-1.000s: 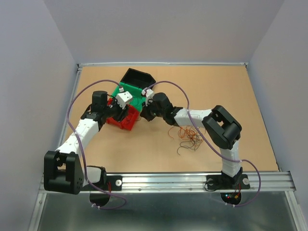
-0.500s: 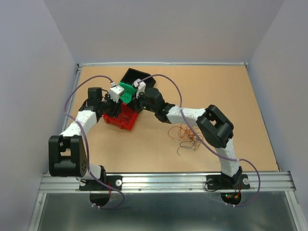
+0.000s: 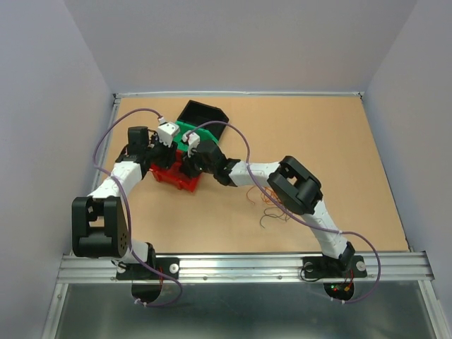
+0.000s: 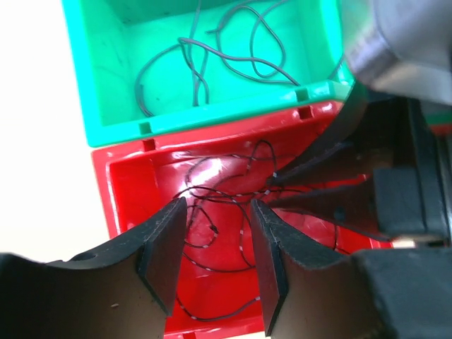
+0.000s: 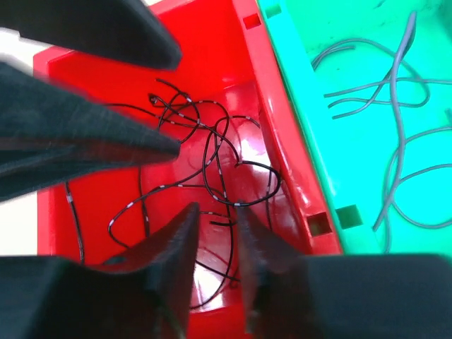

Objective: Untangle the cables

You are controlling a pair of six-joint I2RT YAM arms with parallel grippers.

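Overhead, both arms reach to the far left of the table (image 3: 339,155) and meet over a red bin (image 4: 116,205). At left, the left gripper (image 4: 215,258) hangs just above the bin, jaws well apart and holding nothing. Thin dark wires (image 4: 212,205) lie looped on the bin floor beneath it. Just to the right, the right gripper (image 5: 215,258) points into the same bin with its jaws almost together; whether they pinch a wire cannot be told. Touching the red bin's far side, a green bin (image 4: 212,113) holds grey wires (image 4: 233,56). Well apart at right, the tangled cables (image 3: 277,201) lie on the table. If a strand is being dropped, the right jaws should probably part fully and rise straight, so nothing trails out.
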